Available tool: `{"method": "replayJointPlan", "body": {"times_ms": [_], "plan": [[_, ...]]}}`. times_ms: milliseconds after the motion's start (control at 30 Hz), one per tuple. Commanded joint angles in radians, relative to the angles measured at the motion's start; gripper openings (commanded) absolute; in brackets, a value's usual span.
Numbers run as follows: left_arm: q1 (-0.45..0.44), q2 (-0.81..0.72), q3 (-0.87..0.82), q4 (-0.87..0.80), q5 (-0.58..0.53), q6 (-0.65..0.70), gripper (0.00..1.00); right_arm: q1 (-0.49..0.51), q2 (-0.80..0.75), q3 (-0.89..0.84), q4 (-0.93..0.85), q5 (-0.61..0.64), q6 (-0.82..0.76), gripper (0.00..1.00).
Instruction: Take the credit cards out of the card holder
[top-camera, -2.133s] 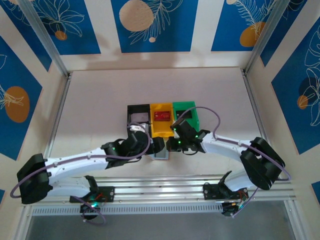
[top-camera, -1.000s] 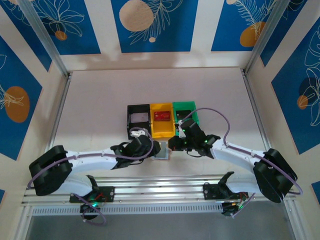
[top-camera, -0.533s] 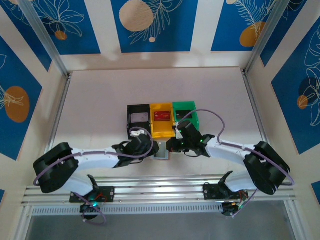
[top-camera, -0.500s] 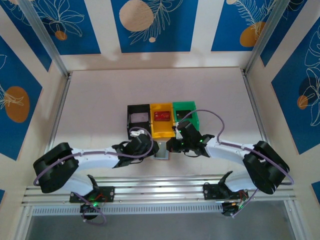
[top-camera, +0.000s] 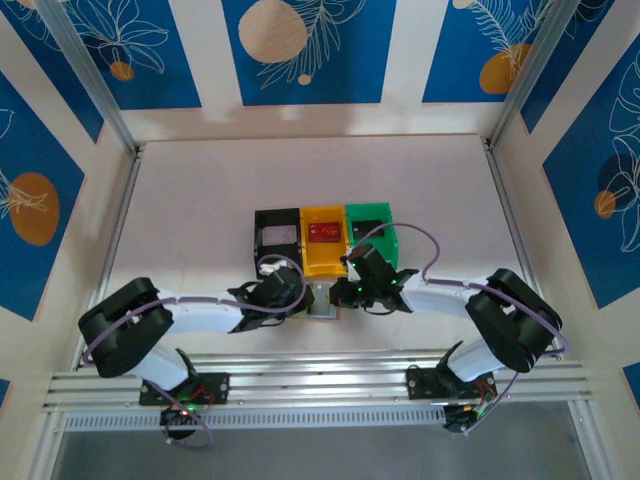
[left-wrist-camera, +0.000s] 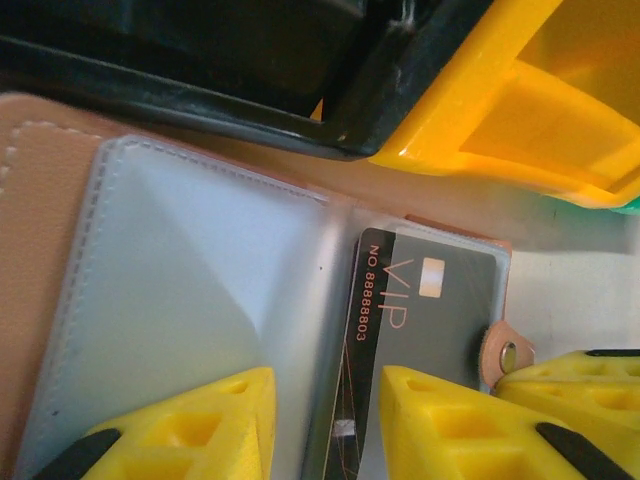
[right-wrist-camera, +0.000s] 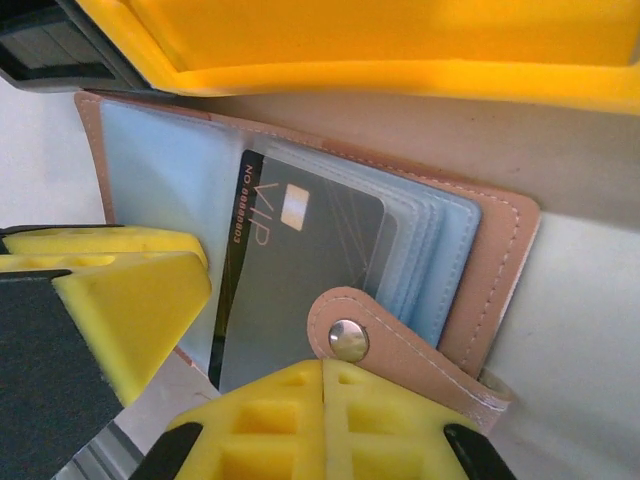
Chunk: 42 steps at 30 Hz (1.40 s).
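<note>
Card holder (top-camera: 322, 301) lies open on the table (top-camera: 200, 220), just in front of the yellow bin (top-camera: 324, 255), at the corner where it meets the black bin (top-camera: 277, 232). Green bin (top-camera: 371, 226) sits to the right of the yellow one. Both arms meet over the holder.

Left wrist view: holder (left-wrist-camera: 40, 200) is tan outside, with pale grey pockets facing up. A dark grey credit card (left-wrist-camera: 430, 310) marked VIP sits in the right-hand pocket. Left gripper (left-wrist-camera: 325, 392) is low over the holder, jaws apart with a narrow gap. The card's left edge and the fold of the pockets lie in that gap. Whether the fingers (left-wrist-camera: 190, 430) touch the card, can't tell. Snap tab (left-wrist-camera: 500, 355) lies at the card's right, just beside the right gripper's yellow tips.

Right wrist view: right gripper (right-wrist-camera: 322, 376) is closed, fingers pressed together, tips right at the snap tab (right-wrist-camera: 347, 340). Can't tell if it pins the tab. Grey card (right-wrist-camera: 300, 270) is partly out of the stacked pockets, its lower end bare. Holder's tan edge (right-wrist-camera: 500, 250) is on the right.

A red credit card (top-camera: 322, 232) lies in the yellow bin.
</note>
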Motion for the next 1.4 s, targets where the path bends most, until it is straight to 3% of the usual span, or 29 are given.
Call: {"method": "replayJointPlan", "body": {"times_ms": [0,567,1367], "plan": [[0.012,0.026,-0.02,0.047,0.024,0.006,0.32,0.006,0.019,-0.003,0.017,0.0,0.012,0.0],[0.021,0.03,-0.054,0.138,0.044,-0.006,0.28,0.006,0.104,-0.019,0.052,0.018,0.014,0.0],[0.024,-0.003,-0.082,0.241,0.027,-0.008,0.1,0.006,0.119,-0.037,0.076,-0.002,0.009,0.0]]}}
